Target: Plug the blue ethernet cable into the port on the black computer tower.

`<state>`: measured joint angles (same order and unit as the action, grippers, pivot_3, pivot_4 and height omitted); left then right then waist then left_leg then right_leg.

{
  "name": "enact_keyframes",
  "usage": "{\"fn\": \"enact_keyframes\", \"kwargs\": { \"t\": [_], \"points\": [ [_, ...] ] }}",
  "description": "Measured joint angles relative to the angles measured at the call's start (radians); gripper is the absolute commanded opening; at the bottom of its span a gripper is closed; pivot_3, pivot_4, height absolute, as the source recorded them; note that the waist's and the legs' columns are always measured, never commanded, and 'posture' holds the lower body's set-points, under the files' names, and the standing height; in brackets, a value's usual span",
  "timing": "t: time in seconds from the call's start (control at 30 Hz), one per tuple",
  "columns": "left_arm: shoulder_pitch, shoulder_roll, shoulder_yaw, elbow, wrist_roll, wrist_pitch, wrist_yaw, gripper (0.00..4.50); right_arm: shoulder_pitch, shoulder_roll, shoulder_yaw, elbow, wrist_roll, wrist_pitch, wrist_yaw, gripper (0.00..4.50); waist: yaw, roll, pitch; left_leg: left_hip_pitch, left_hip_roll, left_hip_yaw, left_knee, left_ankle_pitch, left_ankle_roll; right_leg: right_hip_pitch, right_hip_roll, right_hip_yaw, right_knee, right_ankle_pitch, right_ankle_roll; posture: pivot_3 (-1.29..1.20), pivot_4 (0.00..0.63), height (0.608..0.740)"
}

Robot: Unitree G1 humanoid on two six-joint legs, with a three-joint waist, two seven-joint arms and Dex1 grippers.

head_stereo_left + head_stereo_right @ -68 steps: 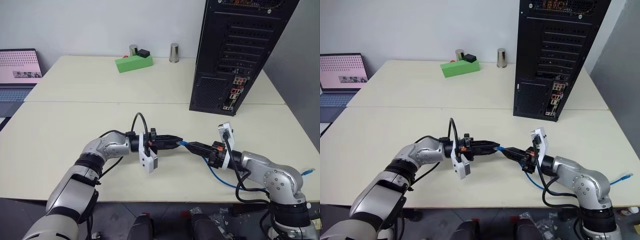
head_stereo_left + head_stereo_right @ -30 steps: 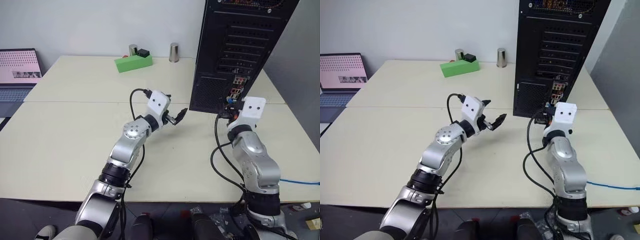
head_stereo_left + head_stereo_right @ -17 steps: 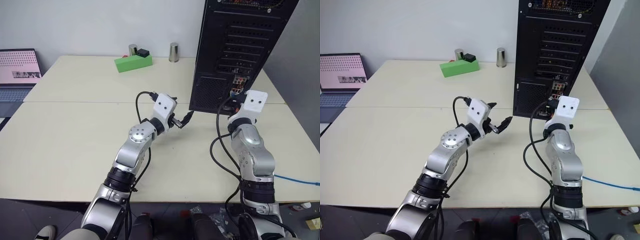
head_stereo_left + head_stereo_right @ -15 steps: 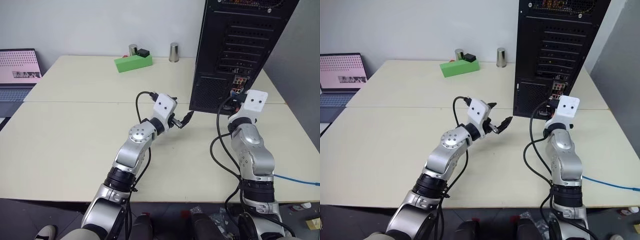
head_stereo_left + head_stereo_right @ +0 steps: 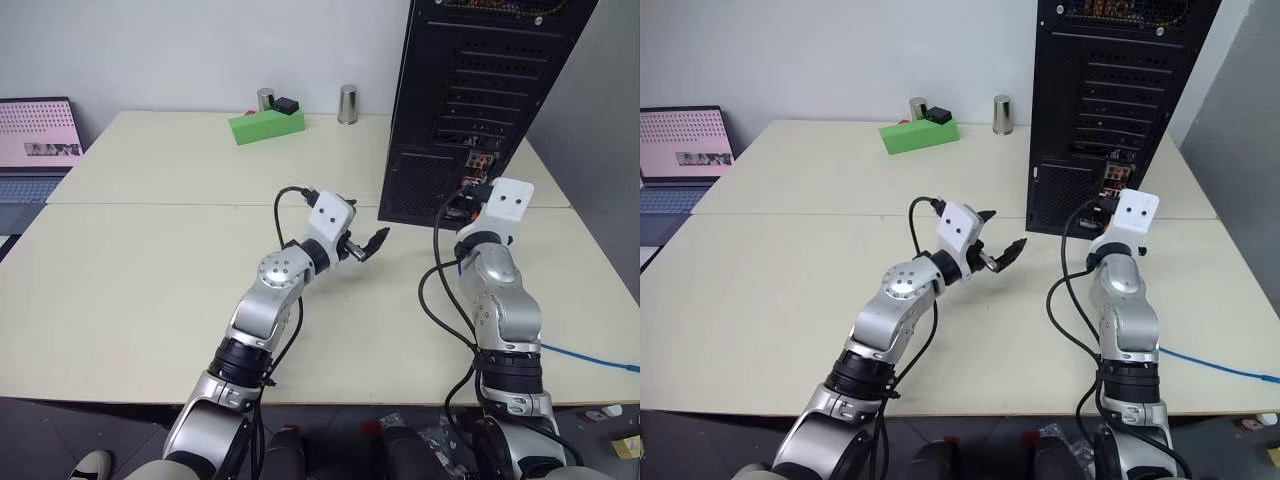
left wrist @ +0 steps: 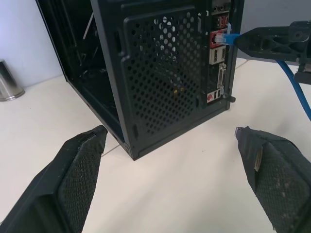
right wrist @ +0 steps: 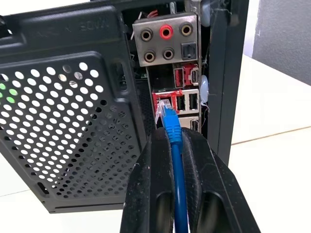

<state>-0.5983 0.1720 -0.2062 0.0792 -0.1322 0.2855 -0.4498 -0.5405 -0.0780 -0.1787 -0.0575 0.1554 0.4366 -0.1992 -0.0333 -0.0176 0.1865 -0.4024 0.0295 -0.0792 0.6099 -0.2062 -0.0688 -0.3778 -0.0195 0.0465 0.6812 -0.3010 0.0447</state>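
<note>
The black computer tower (image 5: 480, 90) stands at the table's back right, its rear face towards me. My right gripper (image 7: 174, 133) is shut on the blue ethernet cable (image 7: 175, 155) just behind its clear plug (image 7: 165, 108). The plug's tip sits right at the port (image 7: 158, 99), a red-framed socket in the silvery connector strip (image 5: 474, 182); whether it is inside I cannot tell. My left gripper (image 5: 365, 243) hovers open and empty to the left of the tower's lower corner, its fingers (image 6: 80, 165) spread wide. The rest of the cable (image 5: 590, 355) trails off the table's right front.
A green block (image 5: 267, 125) and two small metal cylinders (image 5: 347, 104) stand at the back of the cream table (image 5: 150, 290). A laptop (image 5: 35, 140) sits beyond the table's left side. Black arm cables loop beside my right forearm.
Both arms have come up from the table's front to the tower. The left gripper, earlier meeting the right at the plug, has drawn off and opened. Lately the right gripper edged closer to the strip.
</note>
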Motion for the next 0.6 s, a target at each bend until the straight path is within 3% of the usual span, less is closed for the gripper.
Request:
{"fn": "enact_keyframes", "kwargs": {
  "t": [0.6],
  "points": [
    [-0.057, 0.023, 0.016, 0.04, -0.022, -0.012, -0.151, 4.5, -0.021, -0.001, -0.008, 0.037, -0.015, -0.022, 0.005, 0.0, -0.001, 0.0, 0.0, 0.0, 0.0, 0.0, 0.0, 0.0, 0.0, 0.0, 0.0, 0.0, 0.0, 0.0, 0.0, 0.0, 0.15, 0.74]
  ]
}}
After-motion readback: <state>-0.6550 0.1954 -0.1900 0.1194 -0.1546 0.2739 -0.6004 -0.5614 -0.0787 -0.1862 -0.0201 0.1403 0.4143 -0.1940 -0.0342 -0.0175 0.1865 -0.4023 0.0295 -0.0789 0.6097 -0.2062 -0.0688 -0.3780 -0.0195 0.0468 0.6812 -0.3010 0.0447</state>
